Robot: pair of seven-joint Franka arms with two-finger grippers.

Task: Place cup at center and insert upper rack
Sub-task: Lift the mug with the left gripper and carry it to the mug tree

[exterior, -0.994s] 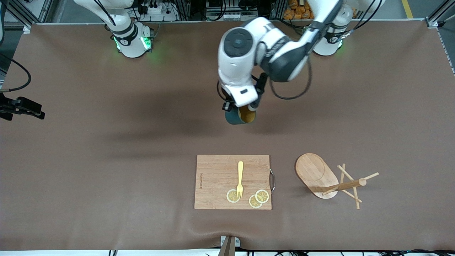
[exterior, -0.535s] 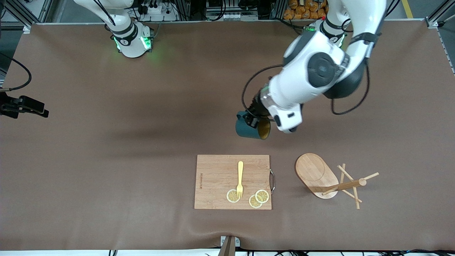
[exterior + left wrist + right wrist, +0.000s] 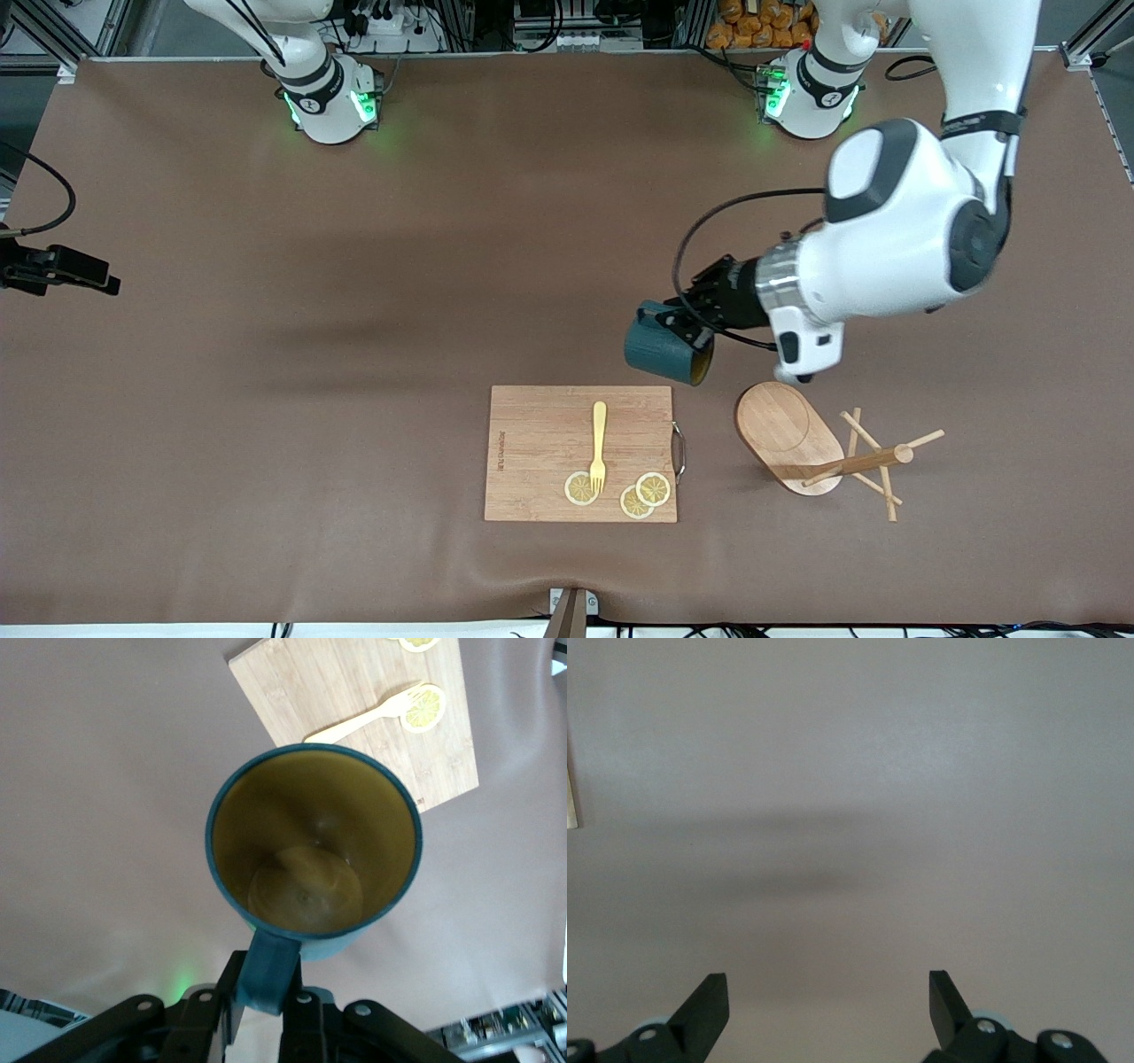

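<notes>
Fingers of the left gripper [image 3: 689,330] clamped the cup [image 3: 664,353] by its handle, tipped sideways over the table [image 3: 266,443], 11 o'clock of the upper rack [image 3: 828,447] | right gripper [image 3: 828,1005] waited, fingers spread | carrying grip, apparently.

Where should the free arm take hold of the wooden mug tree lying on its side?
Grip the mug tree by its round post, coming straight down from above. It lies tipped over, post level above the table, the oval base on edge, and the thin pegs look too slender.
</notes>
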